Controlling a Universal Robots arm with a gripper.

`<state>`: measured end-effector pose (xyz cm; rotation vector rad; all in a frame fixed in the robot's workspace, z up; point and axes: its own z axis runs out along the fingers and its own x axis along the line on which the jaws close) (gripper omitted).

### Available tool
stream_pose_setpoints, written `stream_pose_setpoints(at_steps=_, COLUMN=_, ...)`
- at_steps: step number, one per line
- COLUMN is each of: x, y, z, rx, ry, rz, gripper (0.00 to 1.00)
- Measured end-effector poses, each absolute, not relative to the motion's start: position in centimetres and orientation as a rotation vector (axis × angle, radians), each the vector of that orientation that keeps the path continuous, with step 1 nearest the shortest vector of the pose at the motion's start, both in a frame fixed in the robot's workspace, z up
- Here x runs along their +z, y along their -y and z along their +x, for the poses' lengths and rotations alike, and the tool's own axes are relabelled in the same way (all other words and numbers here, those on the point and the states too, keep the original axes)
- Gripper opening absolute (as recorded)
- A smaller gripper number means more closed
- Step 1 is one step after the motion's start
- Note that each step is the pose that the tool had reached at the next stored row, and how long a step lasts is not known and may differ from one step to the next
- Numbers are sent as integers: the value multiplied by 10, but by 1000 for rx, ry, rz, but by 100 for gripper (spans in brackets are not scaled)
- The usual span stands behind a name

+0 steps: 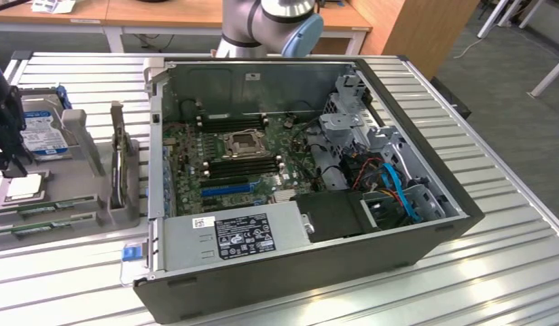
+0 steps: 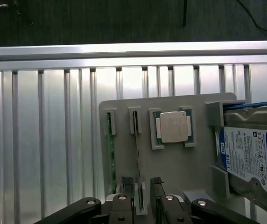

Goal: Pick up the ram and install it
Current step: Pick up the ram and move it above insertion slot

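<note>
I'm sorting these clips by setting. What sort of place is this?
Probably a robotics lab set up for PC assembly: an open computer case lies on a slatted aluminium table, a grey holder keeps ram sticks, a processor and a hard drive, and wooden desks stand behind.

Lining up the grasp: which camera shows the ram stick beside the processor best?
The wrist view: the ram stick stands on edge in the tray, running in between the open jaws. The exterior view shows a thin green strip at its left.
</note>
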<state>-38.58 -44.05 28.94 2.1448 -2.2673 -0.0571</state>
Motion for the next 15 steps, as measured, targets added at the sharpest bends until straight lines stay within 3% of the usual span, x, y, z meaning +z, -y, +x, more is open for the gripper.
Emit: stream_pose_setpoints(at_steps=15, x=273, y=441, z=-386, rx=-57, ry=2267, rz=2145, gripper=29)
